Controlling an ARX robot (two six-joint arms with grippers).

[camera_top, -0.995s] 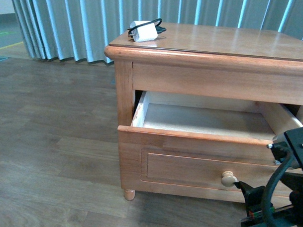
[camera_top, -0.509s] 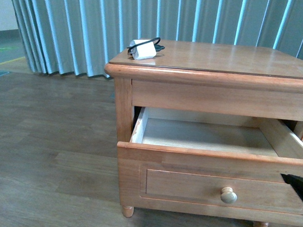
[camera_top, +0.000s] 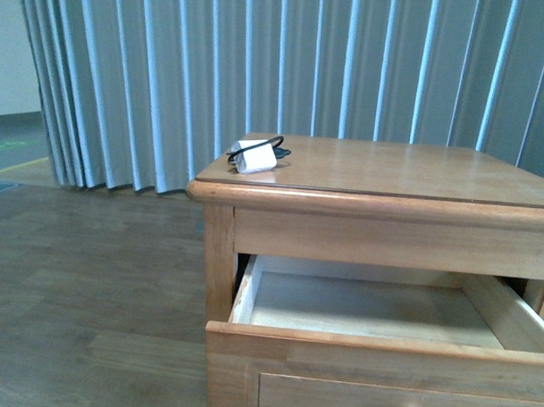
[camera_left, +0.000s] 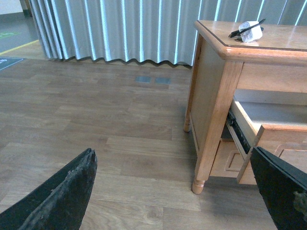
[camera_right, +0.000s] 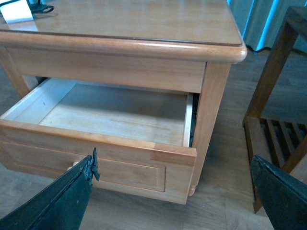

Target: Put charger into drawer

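Your right gripper (camera_right: 172, 157) faces the drawer (camera_right: 120, 115), which juts from the table (camera_right: 144, 24) just ahead of its jaws. The charger (camera_top: 255, 156) lies on the table, above the drawer, at the front left corner, well beyond both pairs of jaws. Your left gripper (camera_left: 171, 152) sits off the table's left side, with floor (camera_left: 96, 120) between its jaws. A curtain (camera_top: 259, 69) hangs behind the table, and a rack (camera_right: 278, 129) stands at its right.

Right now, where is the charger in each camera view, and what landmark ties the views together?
Front view: charger on the nightstand top, at its front left corner.
Left wrist view: charger near the corner of the nightstand top.
Right wrist view: charger partly cut off by the picture's edge.
Shared landmark: the open drawer, lower than the charger in all three.
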